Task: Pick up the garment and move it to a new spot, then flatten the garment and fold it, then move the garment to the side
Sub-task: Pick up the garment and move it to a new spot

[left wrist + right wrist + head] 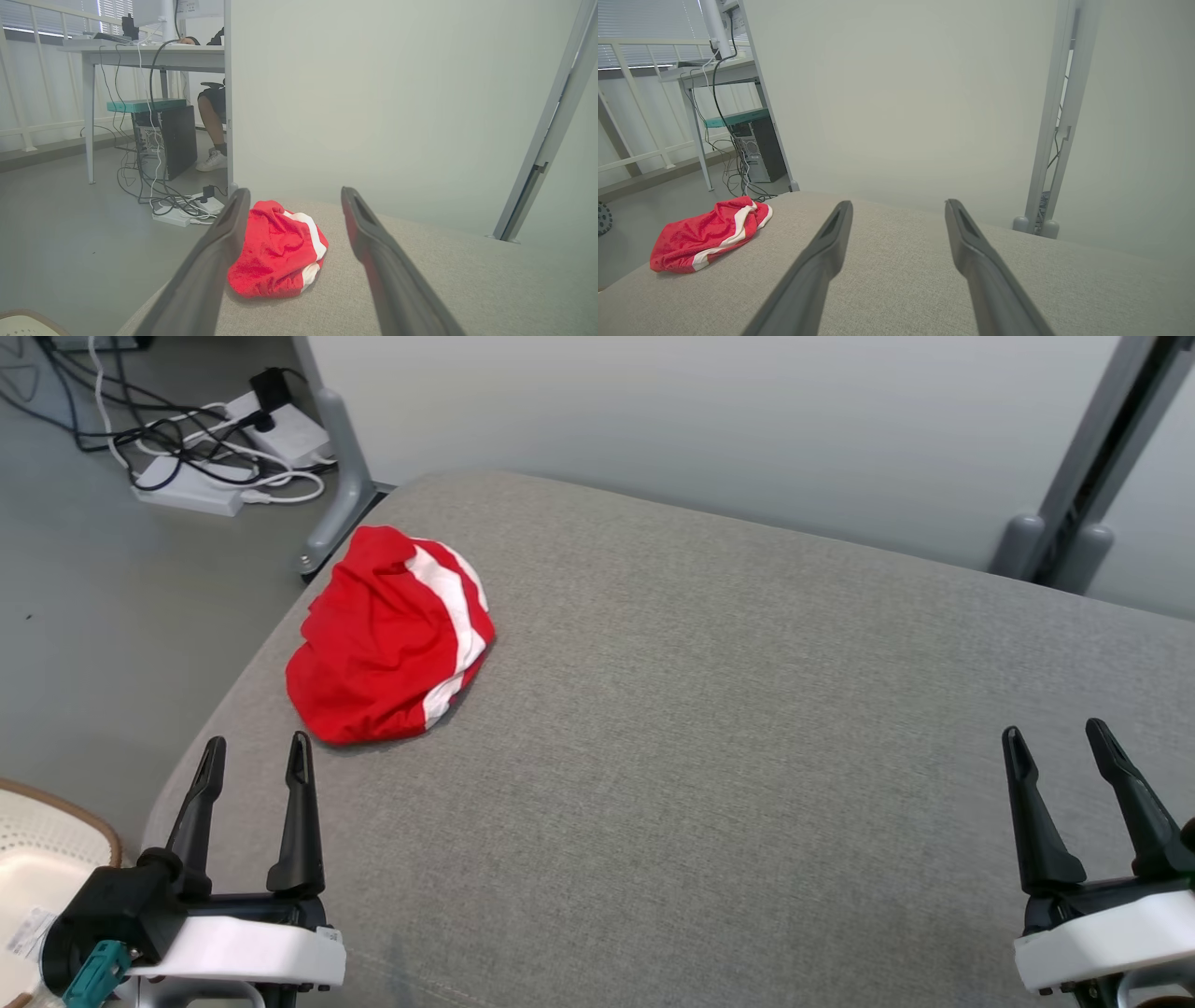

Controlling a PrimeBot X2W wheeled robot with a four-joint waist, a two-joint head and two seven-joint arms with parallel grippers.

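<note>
Grey cushion (747, 756), red garment (373, 644) crumpled near edge.

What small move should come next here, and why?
Probably reach the left tool forward to the red garment. It lies crumpled near the left edge of the cushion, just ahead of that tool, which is open and empty; the right tool, also open, sits far across.

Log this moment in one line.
garment crumpled on cushion, left side | left gripper open, empty | right gripper open, empty
</note>
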